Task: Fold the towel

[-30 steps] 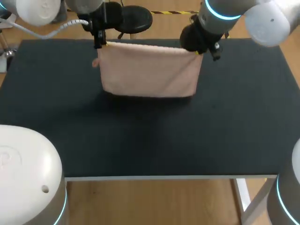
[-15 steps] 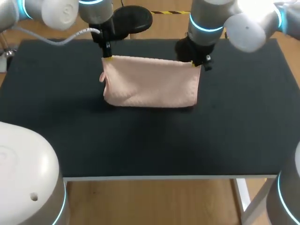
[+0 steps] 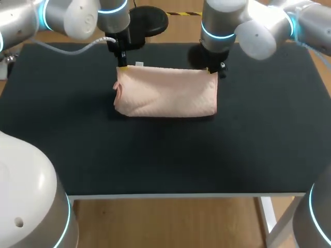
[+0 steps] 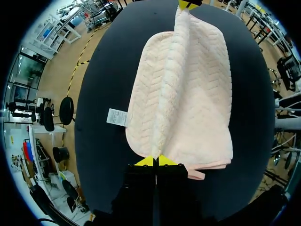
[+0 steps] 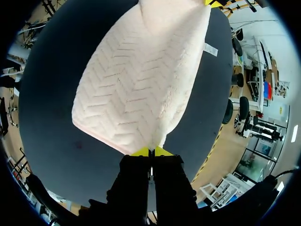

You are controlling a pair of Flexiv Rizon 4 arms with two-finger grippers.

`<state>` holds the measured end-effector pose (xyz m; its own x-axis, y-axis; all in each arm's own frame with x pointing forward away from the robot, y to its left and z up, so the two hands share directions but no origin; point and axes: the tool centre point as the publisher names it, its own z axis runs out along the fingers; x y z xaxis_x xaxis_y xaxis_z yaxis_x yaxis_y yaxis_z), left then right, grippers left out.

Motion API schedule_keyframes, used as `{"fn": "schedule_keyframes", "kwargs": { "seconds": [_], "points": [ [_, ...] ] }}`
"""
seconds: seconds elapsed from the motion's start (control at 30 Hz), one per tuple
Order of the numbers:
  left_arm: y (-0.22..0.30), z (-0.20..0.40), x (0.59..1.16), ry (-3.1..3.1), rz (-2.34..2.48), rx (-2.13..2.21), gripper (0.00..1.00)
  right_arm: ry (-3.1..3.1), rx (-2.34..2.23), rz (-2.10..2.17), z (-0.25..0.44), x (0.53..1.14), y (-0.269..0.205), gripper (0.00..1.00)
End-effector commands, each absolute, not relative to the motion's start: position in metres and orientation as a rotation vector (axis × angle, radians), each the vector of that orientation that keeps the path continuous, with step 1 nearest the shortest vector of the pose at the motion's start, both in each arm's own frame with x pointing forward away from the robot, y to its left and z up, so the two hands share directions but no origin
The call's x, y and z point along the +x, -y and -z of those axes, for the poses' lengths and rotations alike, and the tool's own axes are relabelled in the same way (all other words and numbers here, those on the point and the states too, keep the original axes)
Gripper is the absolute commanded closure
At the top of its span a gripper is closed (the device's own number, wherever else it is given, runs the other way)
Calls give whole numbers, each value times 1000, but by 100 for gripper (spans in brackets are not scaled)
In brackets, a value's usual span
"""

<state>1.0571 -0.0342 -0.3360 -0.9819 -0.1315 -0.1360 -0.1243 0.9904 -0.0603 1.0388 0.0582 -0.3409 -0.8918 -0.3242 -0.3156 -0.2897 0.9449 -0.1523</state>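
A pale pink towel (image 3: 166, 92) with a chevron weave hangs doubled over the black table (image 3: 165, 150), its lower fold resting on the surface. My left gripper (image 3: 122, 67) is shut on the towel's far left corner. My right gripper (image 3: 211, 71) is shut on the far right corner. From the left wrist, the towel (image 4: 181, 94) runs from my left gripper (image 4: 155, 160) out to the other arm's yellow tips (image 4: 187, 4), with a white care label (image 4: 116, 117) at its edge. In the right wrist view the towel (image 5: 146, 80) stretches ahead of my right gripper (image 5: 151, 151).
A round black stool seat (image 3: 147, 20) stands just beyond the table's far edge behind the grippers. Bare black tabletop lies on the near half and at both sides of the towel.
Both grippers have come toward the near side and lower with the towel corners. The towel's top edge has dropped and its bottom fold has slid nearer on the table.
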Motion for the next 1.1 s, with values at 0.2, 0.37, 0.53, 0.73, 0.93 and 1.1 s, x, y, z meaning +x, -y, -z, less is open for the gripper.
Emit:
{"fn": "schedule_keyframes", "kwargs": {
  "seconds": [0.2,0.37,0.53,0.73,0.93,1.1],
  "points": [
    [28,335,1078,-3048,99,-176,0,-2729,-489,96,339,1059,-70,0],
    [16,316,1074,-3026,215,-128,0,-2679,-511,111,321,1061,-69,0],
    [-2,290,1063,-2920,634,-83,0,-2646,-532,118,304,1062,-66,0],
    [-18,285,1049,-2953,858,-69,0,-2631,-533,135,291,1057,-64,0],
    [-29,289,1038,-3034,920,-20,0,-2628,-529,140,289,1050,-69,0],
    [-41,292,1037,-3055,993,-41,0,-2628,-529,134,287,1045,-73,0]
  ]
}}
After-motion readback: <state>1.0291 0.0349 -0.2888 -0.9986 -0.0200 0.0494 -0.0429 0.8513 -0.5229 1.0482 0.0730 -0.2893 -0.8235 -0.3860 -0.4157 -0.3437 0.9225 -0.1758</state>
